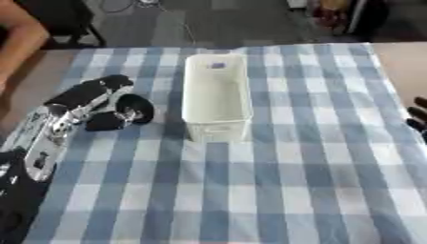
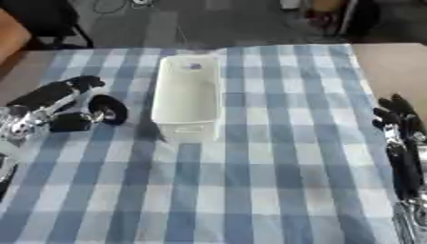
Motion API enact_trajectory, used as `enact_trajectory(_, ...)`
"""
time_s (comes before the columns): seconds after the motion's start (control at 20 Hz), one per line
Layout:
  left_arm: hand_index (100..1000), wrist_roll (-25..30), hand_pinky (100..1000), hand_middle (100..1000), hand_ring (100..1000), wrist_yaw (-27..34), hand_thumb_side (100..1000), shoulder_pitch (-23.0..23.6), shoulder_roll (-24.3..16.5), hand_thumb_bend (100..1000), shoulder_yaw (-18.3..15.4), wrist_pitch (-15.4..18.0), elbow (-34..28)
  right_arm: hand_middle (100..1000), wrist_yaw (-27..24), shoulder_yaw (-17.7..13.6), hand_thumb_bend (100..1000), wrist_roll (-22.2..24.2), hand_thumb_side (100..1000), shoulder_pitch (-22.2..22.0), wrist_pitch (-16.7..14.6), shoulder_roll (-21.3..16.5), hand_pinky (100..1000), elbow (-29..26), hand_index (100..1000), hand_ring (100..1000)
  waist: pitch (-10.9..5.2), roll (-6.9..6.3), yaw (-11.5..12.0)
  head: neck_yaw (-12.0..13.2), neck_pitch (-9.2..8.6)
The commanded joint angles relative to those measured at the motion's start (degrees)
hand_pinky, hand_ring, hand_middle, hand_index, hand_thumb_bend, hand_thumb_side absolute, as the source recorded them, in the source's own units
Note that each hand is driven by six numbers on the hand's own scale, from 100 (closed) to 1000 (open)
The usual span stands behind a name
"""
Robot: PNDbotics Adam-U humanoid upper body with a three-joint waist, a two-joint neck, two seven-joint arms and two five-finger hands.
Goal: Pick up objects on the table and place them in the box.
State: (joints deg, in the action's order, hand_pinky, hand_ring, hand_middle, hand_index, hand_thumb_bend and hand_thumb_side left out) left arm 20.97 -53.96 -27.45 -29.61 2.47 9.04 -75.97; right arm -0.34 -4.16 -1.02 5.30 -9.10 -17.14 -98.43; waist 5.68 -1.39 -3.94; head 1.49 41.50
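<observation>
1. The white box (image 1: 216, 97) stands on the checked tablecloth (image 1: 283, 181), a little left of the middle. Its long axis runs away from the robot, toward the far edge of the table. Inside it looks nearly empty; only a small bluish mark shows at its far end.

2. The left hand (image 1: 104, 102) is just beside the box, on its left side, near the front half of the box. Its fingers are curled toward the thumb, around a dark round thing (image 1: 133, 108). What this thing is cannot be made out, and it may be a part of the hand itself.

3. The right hand (image 2: 399, 125) rests at the right edge of the table, well apart from the box. Its fingers are straight and relaxed, and it holds nothing.

4. Judgement: the left hand is clearly the nearer one. If it carries an object, the box lies to its right, so a short sideways move over the left wall would bring the object above the opening.

5. No other loose object is visible on the cloth.
</observation>
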Motion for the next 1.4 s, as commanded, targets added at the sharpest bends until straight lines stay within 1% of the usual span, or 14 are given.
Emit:
enact_trajectory(0.05,1000,0.19,1000,1000,994,-0.58,770,-1.41,-2.35,848,0.14,0.36,0.19,865,-0.04,-0.05,100,0.08,712,0.50,-0.09,-0.73,871,-0.79,973,875,-0.65,-0.07,-0.07,0.00,-0.59)
enact_trajectory(0.5,1000,-0.01,1000,1000,995,-2.01,766,-2.55,-2.78,842,0.46,0.86,2.19,866,-0.03,-0.07,100,0.08,712,0.49,-0.10,-0.74,871,-0.79,973,875,-0.66,-0.07,-0.09,-0.02,-0.62)
enact_trajectory(1.4,1000,1.46,1000,1000,996,-4.69,772,-6.49,-2.91,872,3.00,3.43,8.90,865,-0.06,0.02,100,0.23,711,0.48,-0.13,-0.78,871,-0.76,973,875,-0.62,-0.05,-0.28,0.15,-0.52)
